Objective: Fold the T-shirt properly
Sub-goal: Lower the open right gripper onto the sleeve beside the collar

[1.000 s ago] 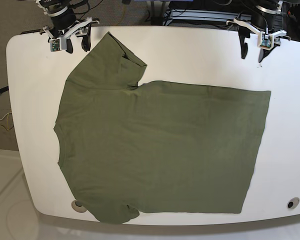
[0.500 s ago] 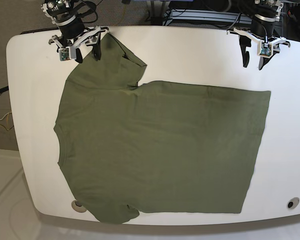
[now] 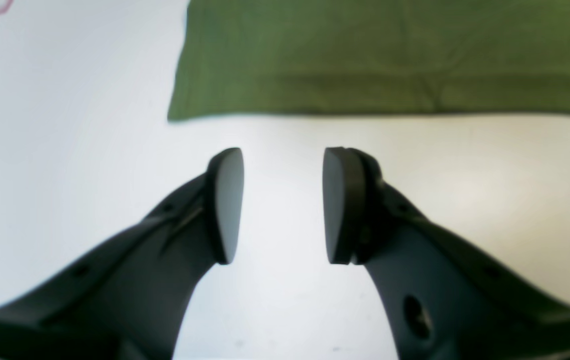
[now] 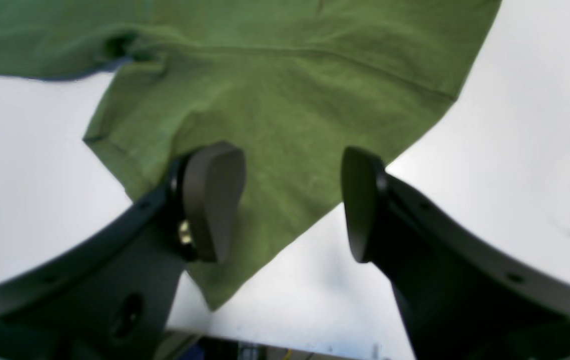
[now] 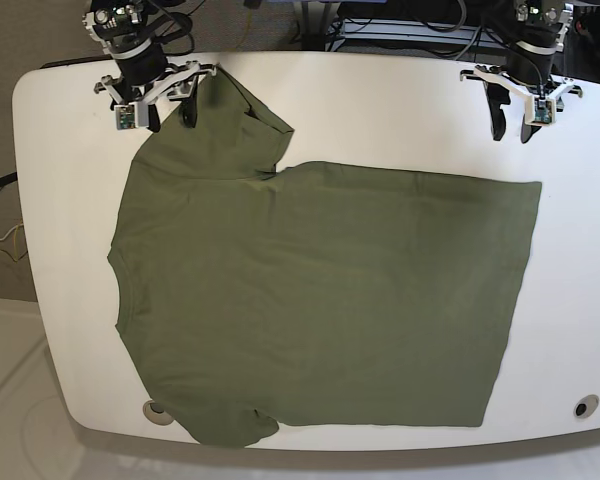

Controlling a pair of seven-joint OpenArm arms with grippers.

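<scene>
In the base view, the T-shirt [image 5: 320, 300] lies spread flat across the white table [image 5: 380, 110], filling the lower and middle of the frame: one sleeve hangs near the bottom edge, the collar faces the left edge, the hem runs down the right side, and the other sleeve points to the upper left.

At that upper-left sleeve the right gripper [image 4: 290, 200] hovers with its jaws parted about halfway, holding nothing. In the right wrist view one finger pad [image 4: 212, 200] is over the sleeve cloth and the other over bare table past the sleeve's edge.

In the upper right of the base view the left gripper [image 3: 282, 205] hangs over bare table just short of the hem corner, jaws likewise apart and empty; the left wrist view shows the green edge beyond its tips.

Judging from this, the step is to take the far edge at sleeve and hem. Each gripper should pinch both layers near the edge, and the two should lift evenly so the fold lands straight.
</scene>
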